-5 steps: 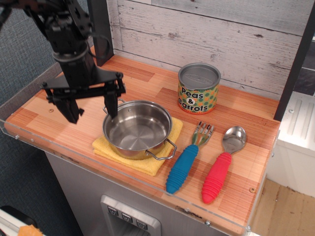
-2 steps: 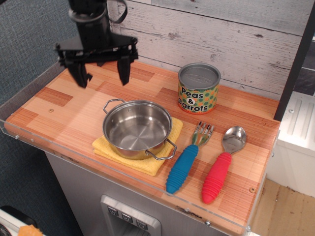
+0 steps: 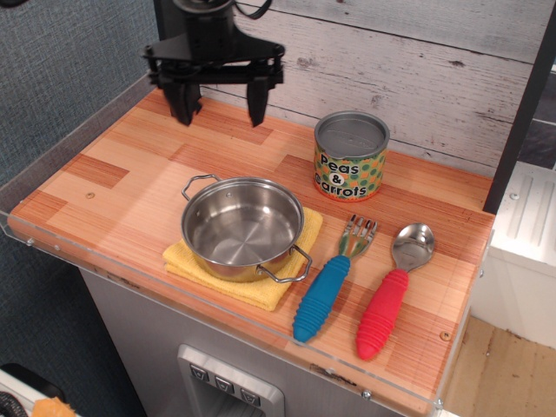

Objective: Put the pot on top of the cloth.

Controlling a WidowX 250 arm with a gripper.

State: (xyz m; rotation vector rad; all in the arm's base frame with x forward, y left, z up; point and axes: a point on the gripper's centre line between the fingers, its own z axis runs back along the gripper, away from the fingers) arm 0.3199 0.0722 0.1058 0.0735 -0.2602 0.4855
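The shiny steel pot [image 3: 243, 228] with two wire loop handles sits upright on the folded yellow cloth [image 3: 274, 287], near the front of the wooden counter. The cloth shows around the pot's front and right sides. My black gripper [image 3: 221, 111] hangs open and empty above the back left of the counter, well behind and above the pot, with its two fingers pointing down.
A "Peas & Carrots" tin can [image 3: 350, 156] stands behind and right of the pot. A blue-handled fork [image 3: 327, 287] and a red-handled spoon [image 3: 389, 298] lie to the right. A plank wall [image 3: 382, 52] backs the counter, and a clear acrylic rim [image 3: 78, 252] edges its front.
My gripper has risen and moved back and right, from beside the pot's left rim to the back of the counter. It stays open. The pot and cloth have not moved.
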